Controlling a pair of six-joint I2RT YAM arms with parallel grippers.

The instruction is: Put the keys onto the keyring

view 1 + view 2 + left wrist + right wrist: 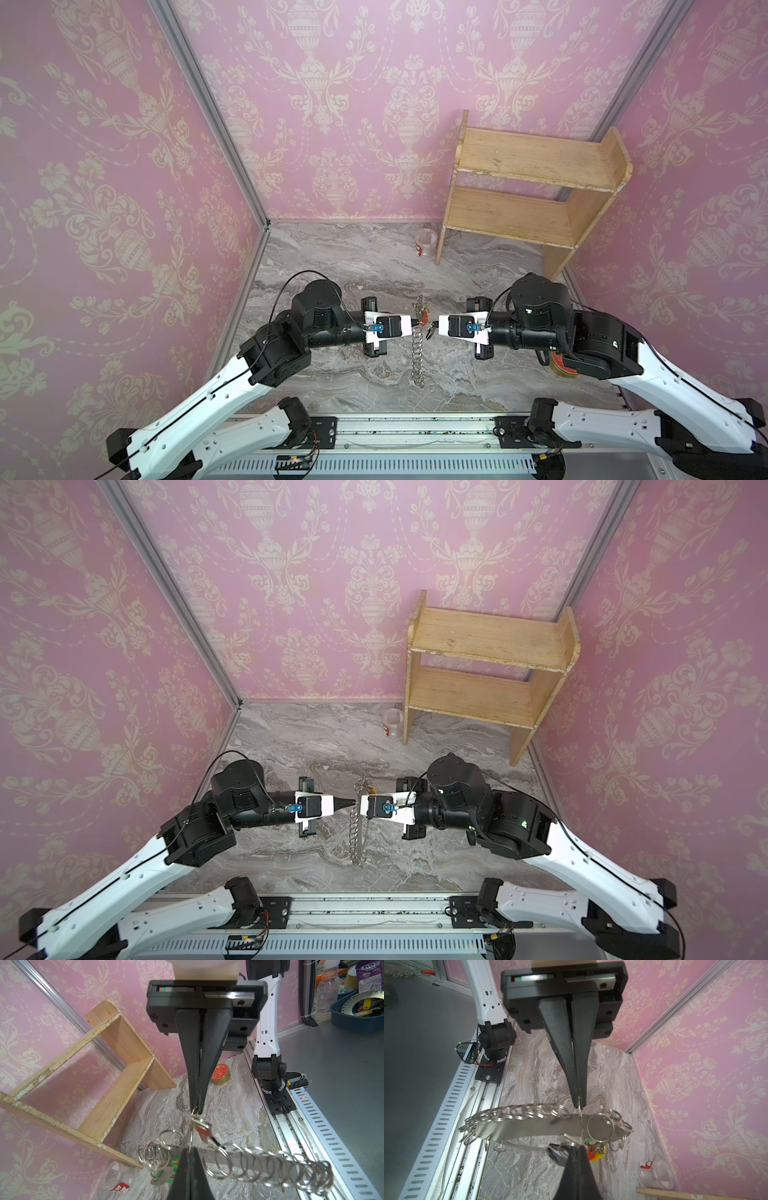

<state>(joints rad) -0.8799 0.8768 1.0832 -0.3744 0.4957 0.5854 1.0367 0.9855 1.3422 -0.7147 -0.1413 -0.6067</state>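
The keyring [191, 1136] hung over mid-table, its thin wire pinched by both closed tips, left gripper [196, 1110] and right gripper [579, 1104], with the chain [270, 1165] trailing beside. A pull apart could likely slip the wire loose, dropping the red-tagged key [202, 1131]. Below lay the marble-patterned tabletop [332, 266], with pink damask wallpaper [124, 166] all round

i run a left arm [208, 395] and right arm [685, 399] in white shells with black joint housings [278, 353], a thin black cable [305, 272] looping free. white wrist blocks [405, 328] wear blue clips [376, 327]; the left gripper [195, 1110] shows black wedge fingers [188, 1053] and dark recessed screws [243, 1028].
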